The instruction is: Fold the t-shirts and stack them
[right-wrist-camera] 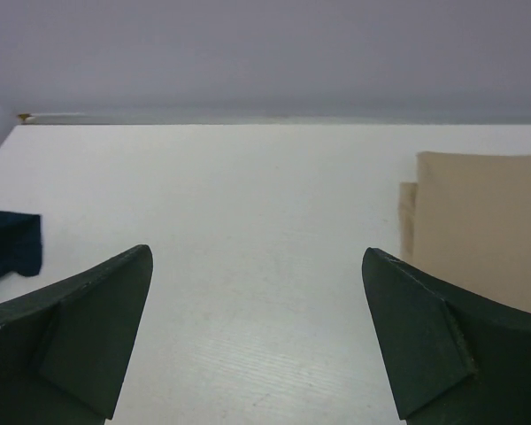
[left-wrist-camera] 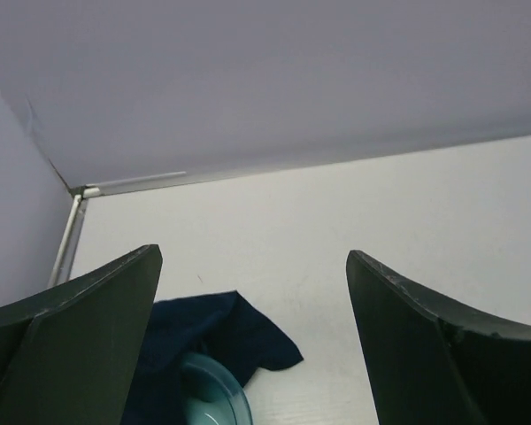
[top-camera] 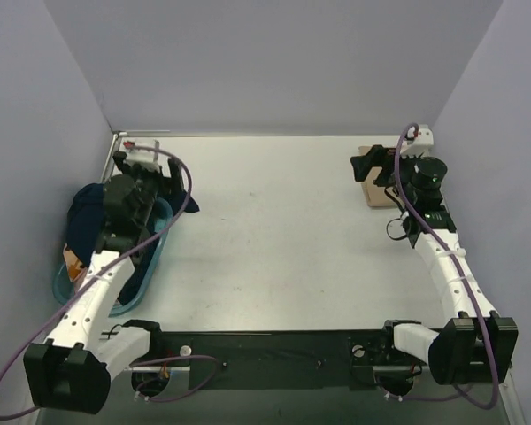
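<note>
The navy t-shirt (top-camera: 87, 208) hangs over the far rim of the teal tub (top-camera: 157, 246) at the table's left; its loose end (left-wrist-camera: 221, 332) lies on the table beyond the tub rim (left-wrist-camera: 219, 395). A scrap of orange-pink cloth (top-camera: 73, 261) shows at the tub's left side. The tan t-shirt (top-camera: 369, 190) lies folded at the back right, and its edge (right-wrist-camera: 478, 221) shows by my right finger. My left gripper (top-camera: 149, 168) (left-wrist-camera: 253, 257) hovers open over the tub's far end, holding nothing. My right gripper (top-camera: 367, 168) (right-wrist-camera: 257, 252) stands open and empty by the tan shirt.
Purple walls close the table (top-camera: 274, 230) in at the back and both sides. A metal strip (left-wrist-camera: 124, 186) runs along the back left corner. The arms' bases and a black rail (top-camera: 265, 354) sit at the near edge.
</note>
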Robot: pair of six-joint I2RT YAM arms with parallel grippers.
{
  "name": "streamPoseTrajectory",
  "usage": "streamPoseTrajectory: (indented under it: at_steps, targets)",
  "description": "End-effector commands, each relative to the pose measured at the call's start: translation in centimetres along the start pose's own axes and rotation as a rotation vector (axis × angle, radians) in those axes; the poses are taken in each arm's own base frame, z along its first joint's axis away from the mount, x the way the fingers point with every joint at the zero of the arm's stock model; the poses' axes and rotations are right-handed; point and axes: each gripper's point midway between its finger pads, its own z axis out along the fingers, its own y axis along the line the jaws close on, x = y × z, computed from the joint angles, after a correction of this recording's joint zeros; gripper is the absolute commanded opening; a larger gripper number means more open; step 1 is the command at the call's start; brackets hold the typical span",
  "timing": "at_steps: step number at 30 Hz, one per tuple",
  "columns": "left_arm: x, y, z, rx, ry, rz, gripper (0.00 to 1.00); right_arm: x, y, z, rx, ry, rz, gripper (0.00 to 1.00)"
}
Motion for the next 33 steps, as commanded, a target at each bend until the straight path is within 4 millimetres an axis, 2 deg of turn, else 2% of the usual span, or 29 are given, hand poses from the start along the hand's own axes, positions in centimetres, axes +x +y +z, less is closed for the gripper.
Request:
streamPoseTrajectory:
  at_steps: [1,2,3,4,5,6,7,8,9,10,11,12,14,17,20,22,24,29,31,33]
  targets:
    - [1.2,2.3,-1.4,-0.147,0.403,-0.044,0.97,-0.6,6.2,0.6,-0.243,0.101,0.02,1.0]
    - [2.3,3.0,-1.2,-0.179,0.481,-0.047,0.97,-0.2,7.3,0.9,-0.291,0.125,0.021,1.0]
    - [1.8,3.6,-1.8,-0.183,0.539,-0.044,0.97,-0.4,8.0,0.9,-0.313,0.134,0.016,1.0]
    - [3.1,3.1,-1.4,-0.134,0.619,-0.052,0.97,-0.1,8.8,1.1,-0.34,0.149,0.014,1.0]
    - [2.8,3.9,-2.3,-0.149,0.687,-0.068,0.97,0.1,9.0,1.2,-0.348,0.158,0.008,1.0]
    - [4.2,4.2,-1.7,-0.149,0.757,-0.092,0.97,0.4,9.5,1.3,-0.358,0.165,0.006,1.0]
    - [3.8,6.4,-2.4,-0.201,0.803,-0.139,0.93,0.8,9.6,1.4,-0.362,0.173,0.006,1.0]
    - [5.6,6.6,-1.8,-0.165,0.875,-0.181,0.87,1.1,10.0,1.4,-0.371,0.182,0.004,1.0]
    - [5.5,8.8,-2.1,-0.19,0.904,-0.21,0.78,1.4,10.1,1.3,-0.375,0.186,0.0,1.0]
    - [6.8,9.5,-1.7,-0.162,0.951,-0.215,0.71,1.7,10.5,1.1,-0.388,0.188,-0.016,1.0]
    - [6.8,11.5,-1.8,-0.183,0.967,-0.194,0.6,1.8,10.5,1.0,-0.382,0.186,-0.026,1.0]
    - [7.9,12.7,-1.6,-0.191,1.01,-0.159,0.59,2.1,10.9,0.9,-0.392,0.185,-0.043,1.0]
    - [9.1,13.9,-1.5,-0.131,1.081,-0.039,0.58,2.7,11.4,0.6,-0.402,0.195,-0.067,1.0]
    - [9.1,13.8,-0.3,-0.014,1.059,0.048,0.67,3.4,11.9,0.3,-0.409,0.219,-0.096,1.0]
    - [9.5,14.7,1.5,-0.061,1.039,0.029,0.75,4.2,12.1,0.2,-0.411,0.244,-0.107,1.0]
    - [11.1,15.5,2.2,-0.129,1.092,-0.017,0.76,4.4,12.1,0.2,-0.409,0.258,-0.11,1.0]
    - [12.2,15.6,2.4,-0.149,1.139,-0.065,0.85,4.5,11.9,0.3,-0.401,0.272,-0.111,1.0]
    - [14.4,14.6,3.2,-0.123,1.18,-0.107,0.86,4.8,11.8,0.8,-0.377,0.295,-0.092,0.98]
    - [15.4,14.7,3.1,-0.133,1.209,-0.105,0.84,4.8,12.0,1.0,-0.374,0.3,-0.069,0.97]
    - [16.0,15.6,3.0,-0.175,1.223,-0.098,0.78,4.7,12.4,1.1,-0.373,0.303,-0.048,0.96]
